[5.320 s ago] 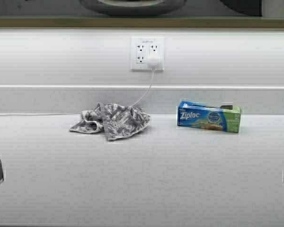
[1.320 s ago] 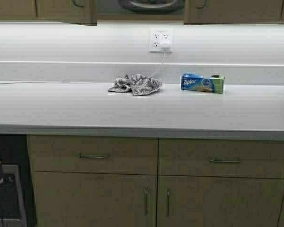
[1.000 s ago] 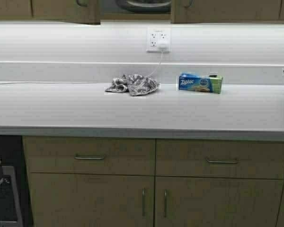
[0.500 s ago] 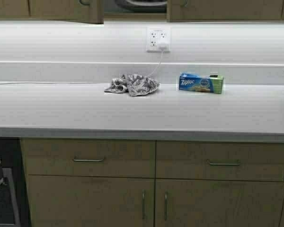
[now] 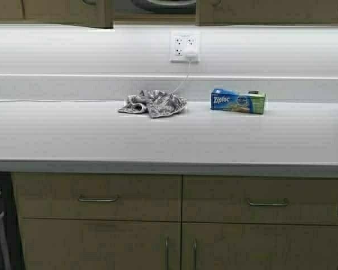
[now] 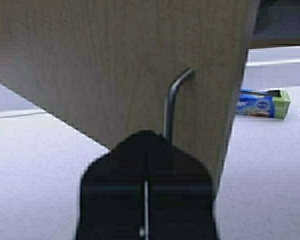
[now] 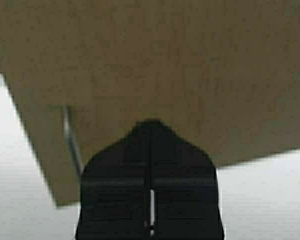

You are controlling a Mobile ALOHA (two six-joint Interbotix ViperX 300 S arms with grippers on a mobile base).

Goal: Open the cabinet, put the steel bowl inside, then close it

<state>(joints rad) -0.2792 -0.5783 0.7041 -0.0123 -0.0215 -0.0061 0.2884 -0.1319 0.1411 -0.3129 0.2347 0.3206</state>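
Left gripper (image 6: 146,150) pinched closed, empty, tips against the cabinet (image 6: 110,65) door by its handle (image 6: 174,97). Right gripper (image 7: 151,137) likewise closed against the other door. Steel bowl (image 5: 163,4) sits inside, between the doors.

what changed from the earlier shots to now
The robot has backed away from the counter: drawers and lower doors have come into the high view. The cabinet doors have narrowed the gap over the steel bowl. Both grippers, left and right, sit shut against the doors. Towel and Ziploc box stayed put.
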